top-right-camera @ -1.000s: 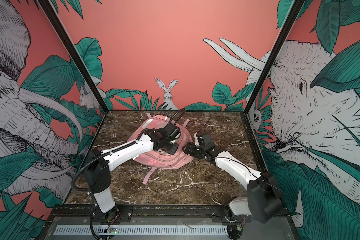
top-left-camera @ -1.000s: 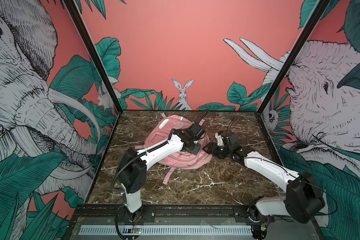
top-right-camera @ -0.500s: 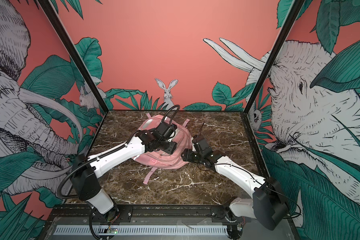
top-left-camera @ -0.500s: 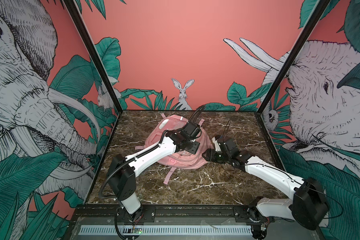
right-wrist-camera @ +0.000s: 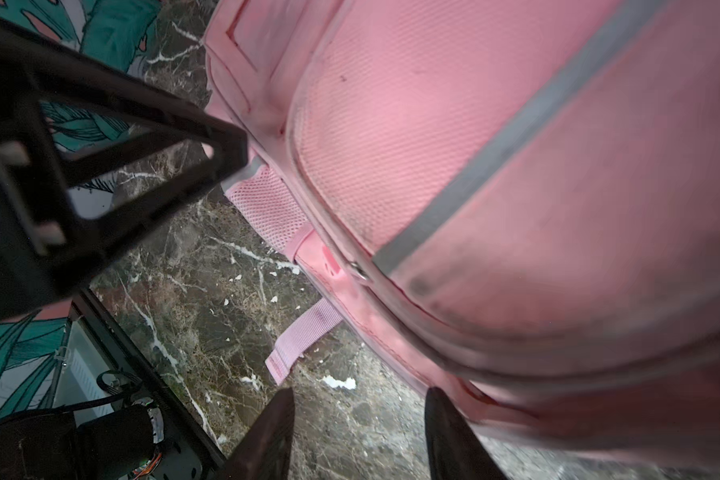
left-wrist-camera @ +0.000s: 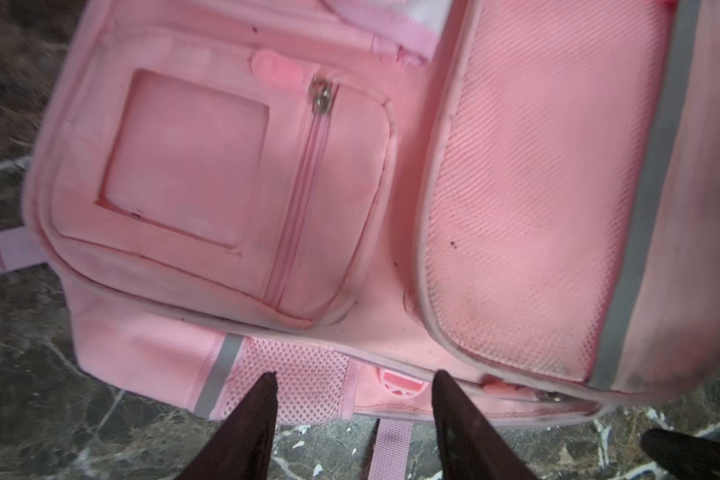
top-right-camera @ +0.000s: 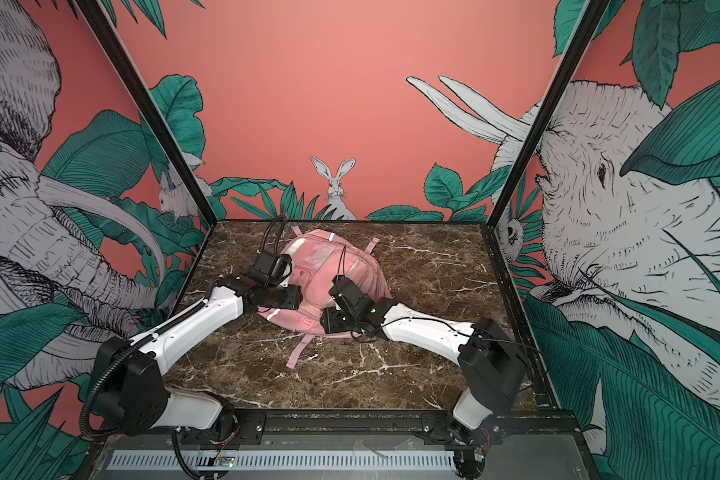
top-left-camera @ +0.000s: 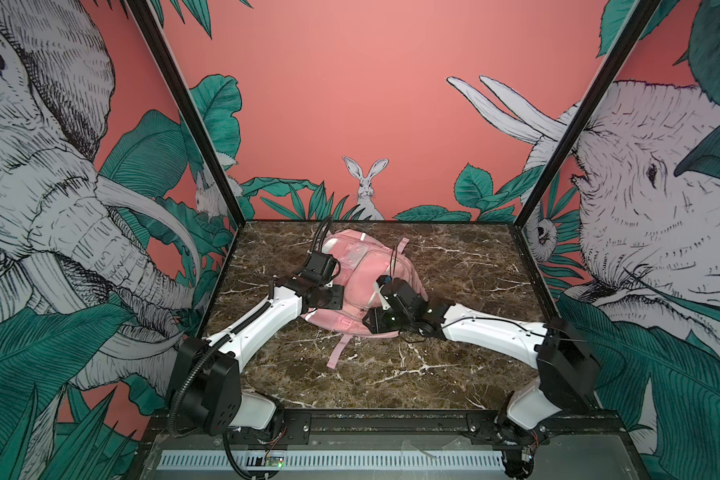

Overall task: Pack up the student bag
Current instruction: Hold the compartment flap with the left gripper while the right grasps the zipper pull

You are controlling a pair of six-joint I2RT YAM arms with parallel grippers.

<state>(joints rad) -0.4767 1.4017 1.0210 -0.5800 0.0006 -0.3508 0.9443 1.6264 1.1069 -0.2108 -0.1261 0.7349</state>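
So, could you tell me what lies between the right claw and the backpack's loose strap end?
Only bare marble tabletop, as the right wrist view shows: the open right claw is apart from the strap of the pink backpack.

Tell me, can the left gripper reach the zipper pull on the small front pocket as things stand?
Probably yes. The left gripper hangs open at the student bag's edge; the zipper pull lies exposed on the small front pocket, with nothing between them.
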